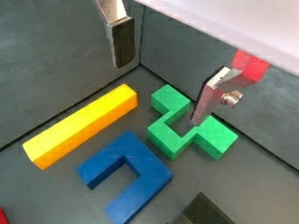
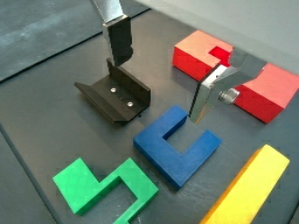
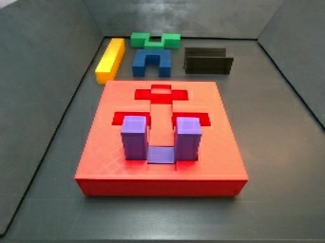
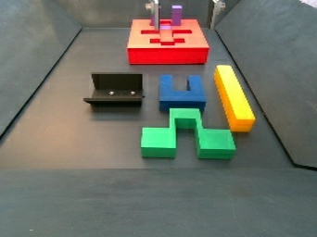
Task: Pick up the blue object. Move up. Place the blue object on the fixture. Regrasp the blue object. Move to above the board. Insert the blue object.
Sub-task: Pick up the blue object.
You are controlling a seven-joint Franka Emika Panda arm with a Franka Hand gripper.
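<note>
The blue object (image 2: pixel 176 144) is a dark blue U-shaped block lying flat on the dark floor. It also shows in a wrist view (image 1: pixel 122 171) and in both side views (image 3: pixel 152 62) (image 4: pixel 183 91). The gripper (image 2: pixel 160 92) hangs open and empty well above the floor, over the blue object; it also shows in a wrist view (image 1: pixel 160 87). Only its fingertips (image 4: pixel 155 9) show at the top edge of a side view. The black fixture (image 2: pixel 114 94) (image 4: pixel 111 90) stands empty beside the blue object. The red board (image 3: pixel 159 142) (image 4: pixel 168 42) holds an upright purple U-piece (image 3: pixel 155 138).
A green notched block (image 4: pixel 183 134) (image 1: pixel 187 129) and a yellow bar (image 4: pixel 233 94) (image 1: pixel 82 127) lie next to the blue object. Grey bin walls (image 3: pixel 64 85) enclose the floor on all sides.
</note>
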